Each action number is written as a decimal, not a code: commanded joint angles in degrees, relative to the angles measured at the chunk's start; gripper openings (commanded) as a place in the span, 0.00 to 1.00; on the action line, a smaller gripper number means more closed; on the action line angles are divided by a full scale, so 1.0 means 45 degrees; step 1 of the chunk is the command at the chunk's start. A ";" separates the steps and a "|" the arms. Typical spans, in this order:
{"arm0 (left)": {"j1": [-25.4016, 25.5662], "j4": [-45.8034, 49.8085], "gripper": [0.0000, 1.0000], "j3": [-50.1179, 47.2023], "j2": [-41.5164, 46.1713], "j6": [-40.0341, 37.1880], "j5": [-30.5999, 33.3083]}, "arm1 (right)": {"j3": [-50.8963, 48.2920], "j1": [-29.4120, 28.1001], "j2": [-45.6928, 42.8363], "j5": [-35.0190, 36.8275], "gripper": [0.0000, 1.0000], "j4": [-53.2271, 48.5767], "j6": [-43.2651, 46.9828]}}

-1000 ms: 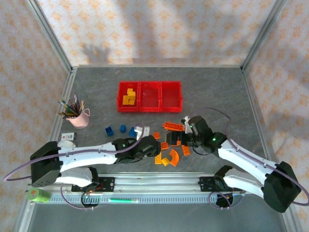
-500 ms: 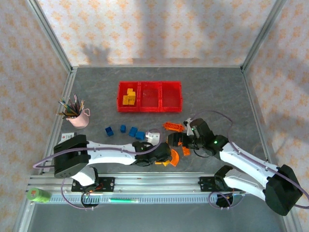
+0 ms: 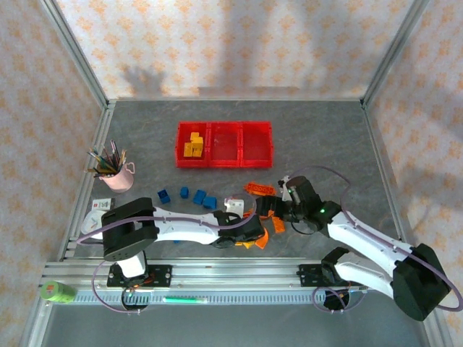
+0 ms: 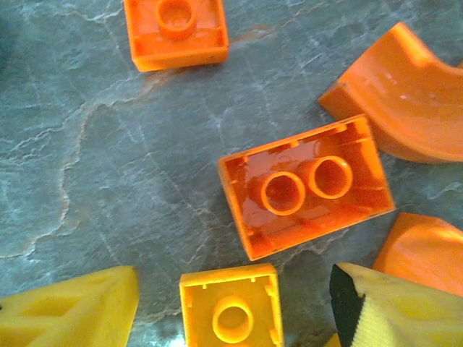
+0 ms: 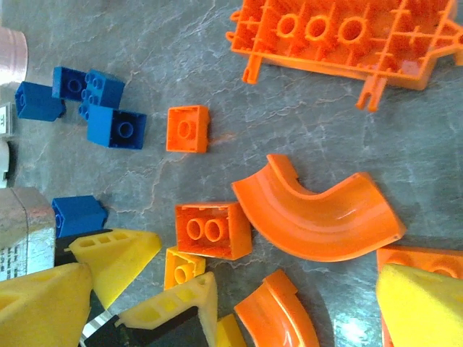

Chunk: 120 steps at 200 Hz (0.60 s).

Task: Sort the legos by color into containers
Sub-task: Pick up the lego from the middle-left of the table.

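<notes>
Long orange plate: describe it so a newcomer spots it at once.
From the red bins, come toward the arms to the orange pile. The long orange plate lies at its far edge, nearest the bins. It is flat and elongated, ribbed underside up; its neighbours are chunky squares and curved arches.

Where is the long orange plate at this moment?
In the top view the long orange plate lies on the table right of centre, between the red bins and the pile of orange bricks.

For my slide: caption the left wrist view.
Left claw open astride a small upturned brick, larger upturned orange brick beyond.
</notes>
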State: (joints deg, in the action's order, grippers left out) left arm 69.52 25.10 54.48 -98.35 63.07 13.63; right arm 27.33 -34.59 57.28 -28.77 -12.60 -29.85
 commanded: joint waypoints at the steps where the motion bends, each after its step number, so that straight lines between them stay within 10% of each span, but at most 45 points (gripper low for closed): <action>1: 0.0083 0.0754 0.70 0.0120 -0.0253 0.0245 0.0291 | -0.0212 0.0332 0.0026 -0.0145 1.00 0.0213 -0.0048; 120: 0.0118 0.0253 0.46 -0.0583 -0.0510 0.0521 -0.0162 | -0.0145 0.0518 0.0429 -0.0462 1.00 0.0576 0.0221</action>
State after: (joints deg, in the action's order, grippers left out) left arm 69.78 26.37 53.19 -98.94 64.66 14.02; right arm 26.76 -32.51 59.33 -30.50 -11.05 -29.80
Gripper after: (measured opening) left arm 0.481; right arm 0.998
